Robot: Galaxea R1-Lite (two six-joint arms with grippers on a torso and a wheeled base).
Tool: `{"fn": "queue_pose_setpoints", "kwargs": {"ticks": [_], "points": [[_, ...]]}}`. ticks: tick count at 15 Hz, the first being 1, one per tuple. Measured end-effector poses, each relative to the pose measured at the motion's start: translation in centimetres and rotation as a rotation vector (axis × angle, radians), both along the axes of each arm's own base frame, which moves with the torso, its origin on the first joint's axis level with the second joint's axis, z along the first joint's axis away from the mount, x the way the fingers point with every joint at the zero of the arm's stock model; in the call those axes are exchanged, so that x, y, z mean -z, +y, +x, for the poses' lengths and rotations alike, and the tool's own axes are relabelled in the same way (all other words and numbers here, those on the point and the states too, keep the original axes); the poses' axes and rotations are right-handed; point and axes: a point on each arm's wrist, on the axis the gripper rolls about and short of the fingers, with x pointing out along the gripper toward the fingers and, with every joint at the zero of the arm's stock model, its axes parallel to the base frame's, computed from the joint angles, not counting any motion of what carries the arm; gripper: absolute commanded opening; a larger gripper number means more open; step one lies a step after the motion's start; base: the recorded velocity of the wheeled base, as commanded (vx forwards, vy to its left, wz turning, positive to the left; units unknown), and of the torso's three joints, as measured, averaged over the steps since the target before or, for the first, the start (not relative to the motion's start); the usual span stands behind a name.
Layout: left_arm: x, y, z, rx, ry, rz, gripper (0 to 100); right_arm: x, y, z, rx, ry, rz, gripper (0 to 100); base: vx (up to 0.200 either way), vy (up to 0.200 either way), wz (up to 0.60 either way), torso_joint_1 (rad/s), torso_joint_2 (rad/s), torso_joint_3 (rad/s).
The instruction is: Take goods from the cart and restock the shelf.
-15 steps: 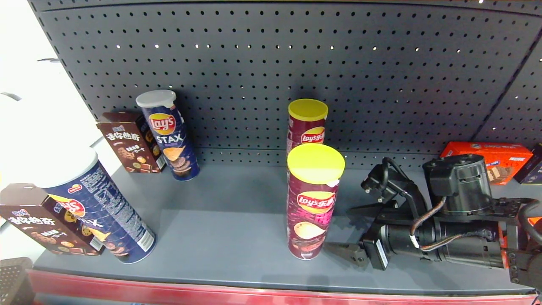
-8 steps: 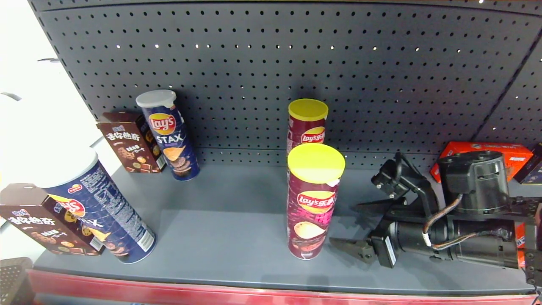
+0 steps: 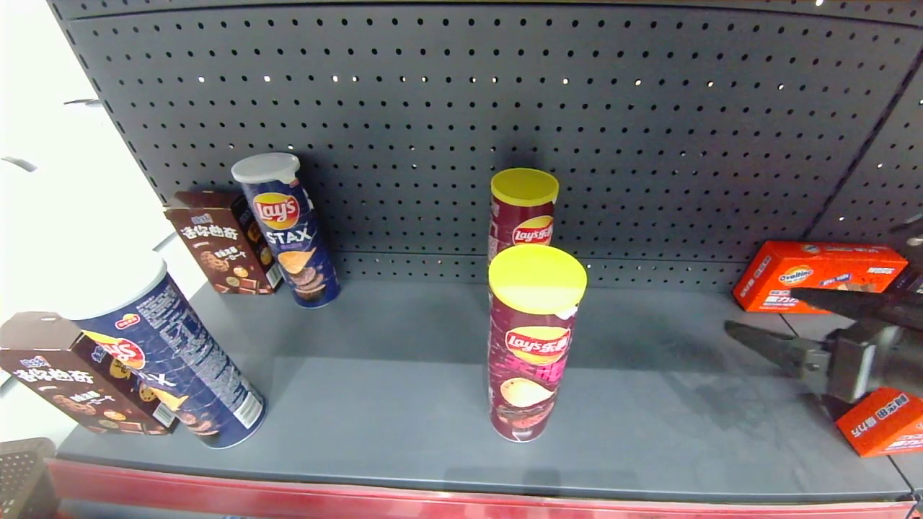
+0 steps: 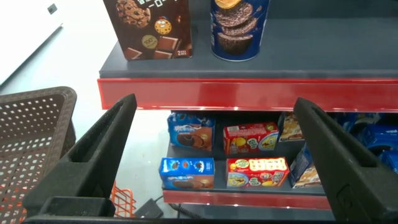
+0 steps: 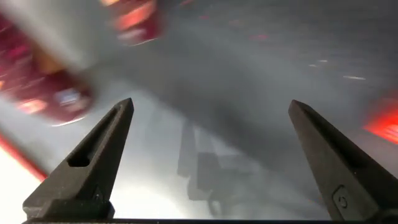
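Two maroon chip cans with yellow lids stand upright on the grey shelf (image 3: 404, 375), one at the front (image 3: 537, 339) and one behind it (image 3: 523, 209). My right gripper (image 3: 763, 311) hovers open over the shelf's right part, well clear of the front can, with nothing between its fingers. In the right wrist view the same gripper (image 5: 210, 104) is open and the maroon can (image 5: 43, 87) is a blur off to one side. My left gripper (image 4: 214, 102) is open and empty, below and in front of the shelf's red front edge (image 4: 249, 93).
Two blue chip cans (image 3: 288, 231) (image 3: 173, 353) and two brown cookie boxes (image 3: 223, 241) (image 3: 65, 375) fill the shelf's left. Orange boxes (image 3: 818, 274) (image 3: 883, 422) lie at the right, near my right gripper. A brown basket (image 4: 31, 143) sits beside the lower shelves of goods (image 4: 249, 155).
My right arm has drawn back to the right, away from the front maroon can, with its gripper open. The can stays standing where it was.
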Motion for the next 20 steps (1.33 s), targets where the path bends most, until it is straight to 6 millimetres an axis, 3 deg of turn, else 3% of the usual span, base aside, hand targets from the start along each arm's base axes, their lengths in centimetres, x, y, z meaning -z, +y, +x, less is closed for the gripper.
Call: {"fn": "queue_pose_setpoints", "kwargs": {"ticks": [3, 6, 9, 13, 20], "points": [[0.0, 0.0, 0.0, 0.007, 0.000, 0.002, 100, 0.7, -3.4, -5.8, 0.211, -0.113, 0.010, 100, 0.000, 0.000, 0.00, 0.000, 0.00, 0.000], [0.0, 0.0, 0.0, 0.008, 0.000, 0.003, 100, 4.6, -4.1, -11.5, 0.371, -0.172, 0.001, 100, 0.000, 0.000, 0.00, 0.000, 0.00, 0.000], [0.0, 0.0, 0.0, 0.006, 0.000, 0.003, 100, 8.9, -3.6, -15.8, 0.436, -0.206, 0.006, 100, 0.000, 0.000, 0.00, 0.000, 0.00, 0.000], [0.0, 0.0, 0.0, 0.007, 0.000, 0.001, 100, 14.3, -3.5, -17.5, 0.522, -0.067, 0.088, 100, 0.000, 0.000, 0.00, 0.000, 0.00, 0.000], [0.0, 0.0, 0.0, 0.006, -0.001, -0.003, 100, 14.9, -3.5, -17.8, 0.498, -0.074, 0.114, 100, 0.000, 0.000, 0.00, 0.000, 0.00, 0.000]]}}
